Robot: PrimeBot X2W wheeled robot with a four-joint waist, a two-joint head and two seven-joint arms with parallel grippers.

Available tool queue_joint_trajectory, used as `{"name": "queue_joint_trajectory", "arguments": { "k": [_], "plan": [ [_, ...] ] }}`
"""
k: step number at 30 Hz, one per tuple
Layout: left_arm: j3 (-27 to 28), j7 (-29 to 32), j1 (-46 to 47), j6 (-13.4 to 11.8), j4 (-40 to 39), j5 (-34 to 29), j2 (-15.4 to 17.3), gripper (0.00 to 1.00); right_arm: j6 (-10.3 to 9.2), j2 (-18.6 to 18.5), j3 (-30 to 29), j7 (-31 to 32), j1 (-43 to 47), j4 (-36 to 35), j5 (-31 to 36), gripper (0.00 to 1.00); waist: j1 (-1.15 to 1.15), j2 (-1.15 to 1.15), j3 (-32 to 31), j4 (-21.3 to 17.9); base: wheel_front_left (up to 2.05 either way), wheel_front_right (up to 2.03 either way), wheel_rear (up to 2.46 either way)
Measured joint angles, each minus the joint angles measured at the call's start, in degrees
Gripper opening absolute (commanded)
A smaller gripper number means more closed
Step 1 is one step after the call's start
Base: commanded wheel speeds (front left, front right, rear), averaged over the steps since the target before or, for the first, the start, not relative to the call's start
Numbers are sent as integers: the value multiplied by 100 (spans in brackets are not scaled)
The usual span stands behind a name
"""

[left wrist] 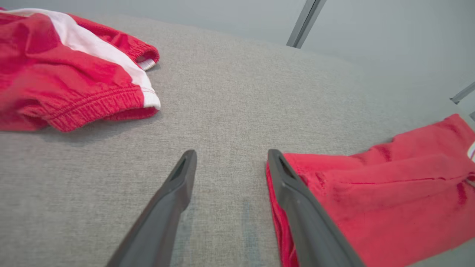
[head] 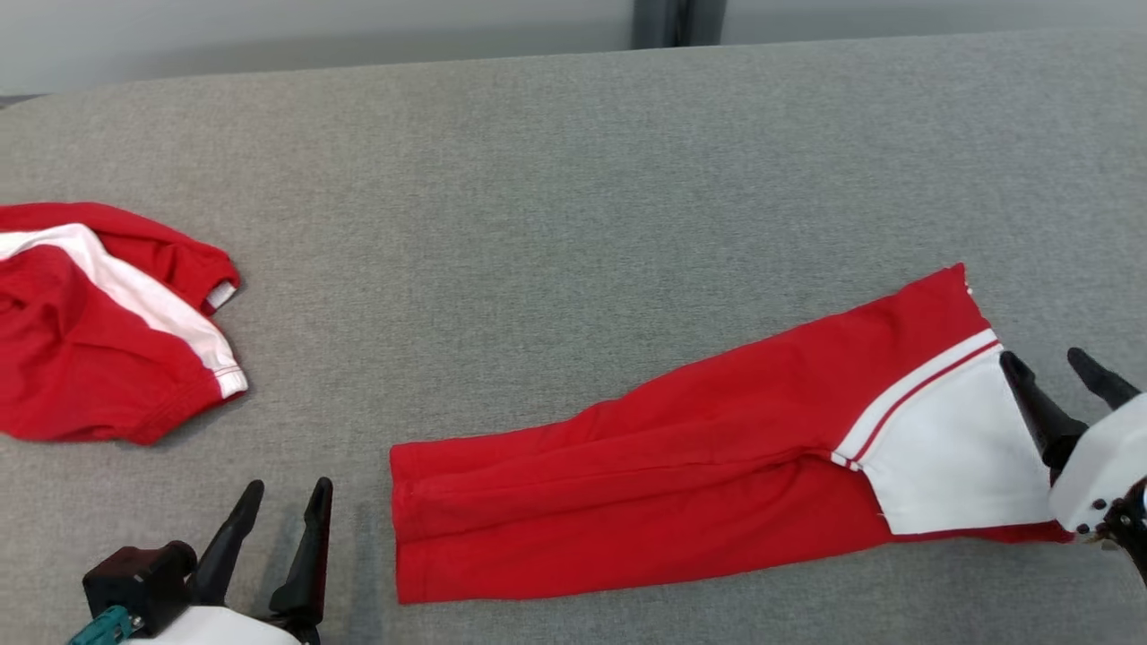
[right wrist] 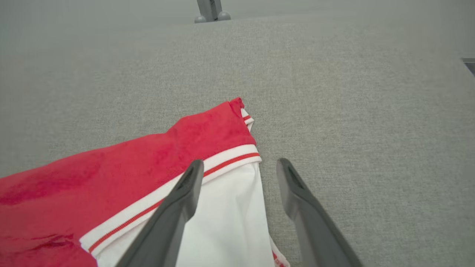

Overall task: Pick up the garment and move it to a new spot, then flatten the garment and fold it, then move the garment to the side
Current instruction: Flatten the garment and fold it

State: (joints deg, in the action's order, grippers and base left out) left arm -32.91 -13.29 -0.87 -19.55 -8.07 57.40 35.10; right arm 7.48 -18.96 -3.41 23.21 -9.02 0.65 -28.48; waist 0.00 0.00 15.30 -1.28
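Note:
A red garment (head: 681, 457) with a white end panel lies folded into a long strip on the grey surface, running from the lower middle up to the right. My left gripper (head: 288, 500) stands open just left of its red end, holding nothing; in the left wrist view the left gripper (left wrist: 232, 157) has its right finger beside the garment's red edge (left wrist: 371, 200). My right gripper (head: 1056, 358) is open at the white end. The right wrist view shows the right gripper (right wrist: 240, 167) with its left finger over the white panel (right wrist: 226, 218), empty.
A second red and white garment (head: 99, 331) lies bunched at the left edge, also visible as a red bundle (left wrist: 63, 74) in the left wrist view. The grey padded surface (head: 573, 179) stretches wide behind. A grey post (right wrist: 211, 9) stands beyond the far edge.

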Motion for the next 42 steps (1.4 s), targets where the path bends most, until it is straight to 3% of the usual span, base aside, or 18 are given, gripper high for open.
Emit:
{"name": "queue_joint_trajectory", "arguments": {
  "k": [2, 4, 9, 15, 16, 17, 20, 21, 23, 30, 35, 38, 42],
  "plan": [
    [-34, -96, 60, -82, 123, -465, -18, 100, 0, -22, 107, 314, -162, 272, 102, 100, 0, 0, 37, 85, 0, 0, 0],
    [-13, -145, 186, -57, 209, -673, -291, 100, 2, -65, 210, 603, -309, 619, 300, 100, 0, 0, 70, 190, 0, 0, 0],
    [91, -166, 364, 388, 525, -1401, -953, 100, 1, -229, 332, 865, -461, 1330, 795, 100, 0, 0, 108, 494, 0, 0, 0],
    [455, -169, 241, 995, 886, -1979, -1652, 100, -26, -24, 761, 1151, -619, 1704, 187, 100, 0, 0, 17, 681, 0, 0, 0],
    [589, -169, 211, 1165, 1017, -2179, -1791, 100, -32, -11, 980, 1236, -707, 1777, -21, 36, 0, 0, -16, 676, 0, 0, 0],
    [668, -170, 211, 1251, 1060, -2261, -1853, 100, -34, -7, 1042, 1217, -757, 1835, -99, 0, 0, 0, -28, 662, 0, 0, 0],
    [799, -170, 200, 1402, 1152, -2384, -2007, 100, -32, 27, 1155, 912, -824, 1894, -348, 0, 0, 0, -58, 623, 0, 0, 0],
    [947, -170, 137, 1521, 1240, -2507, -2118, 100, -2, 110, 1033, 567, -904, 2100, -504, 0, 0, 0, -97, 557, 0, 0, 0],
    [1063, -169, 69, 1653, 1329, -2601, -2163, 100, 8, 78, 905, 495, -990, 2347, -641, 0, 0, 0, -152, 473, 0, 0, 0],
    [1345, -170, -104, 1946, 1588, -2852, -2397, 100, 2, -864, 102, 397, -1074, 2806, -673, 0, 0, 0, -464, 198, 0, 0, 0],
    [1430, -170, -216, 2089, 1705, -3017, -2590, 100, 0, -1288, -411, 349, -1028, 2559, -624, 0, 0, 0, -704, 119, 0, 0, 0],
    [1538, -170, -351, 2150, 1771, -3075, -2710, 100, -1, -999, -208, 494, -870, 1794, -884, 0, -1, 0, -831, 95, 0, 0, 0],
    [1686, -170, -542, 2181, 1866, -3158, -2803, 100, -1, -54, 532, 821, -494, 677, -1241, 0, 0, 0, -929, -20, 0, 0, 0]
  ]
}}
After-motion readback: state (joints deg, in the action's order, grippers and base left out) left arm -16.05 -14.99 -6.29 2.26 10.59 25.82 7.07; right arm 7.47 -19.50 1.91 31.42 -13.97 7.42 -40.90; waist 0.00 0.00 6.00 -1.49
